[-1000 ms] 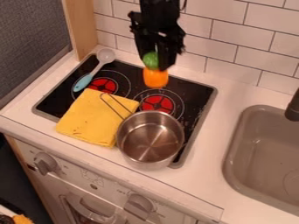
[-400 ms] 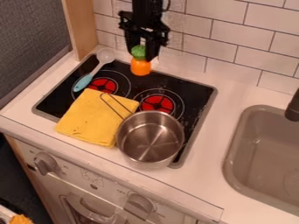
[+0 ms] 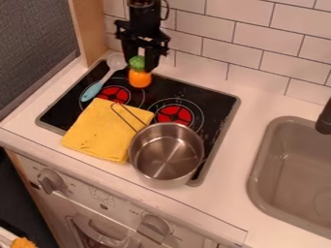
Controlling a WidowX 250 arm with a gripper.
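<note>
The black gripper [image 3: 140, 62] hangs over the back of the stove, right of the spoon's head. It is shut on an orange toy with a green top [image 3: 139, 77], held upright between the two fingers, the orange part lowest. Whether the toy touches the stove I cannot tell. To its left lies a spoon [image 3: 96, 89] with a light blue handle and a grey head. A folded yellow cloth [image 3: 103, 130] and a steel pot [image 3: 167, 154] with a wire handle are nearer the front.
The black stove top [image 3: 217, 104] has red burner marks. At the right a grey sink [image 3: 262, 164] is set into the white counter [image 3: 236, 193], with a dark faucet [image 3: 324, 118]. Behind stands a tiled wall [image 3: 246, 43], and a wooden post [image 3: 94, 29] rises at the back left.
The gripper has moved left with the orange and green toy in it, first toward the back wall, then slightly lower. The spoon, cloth and pot have kept their places.
</note>
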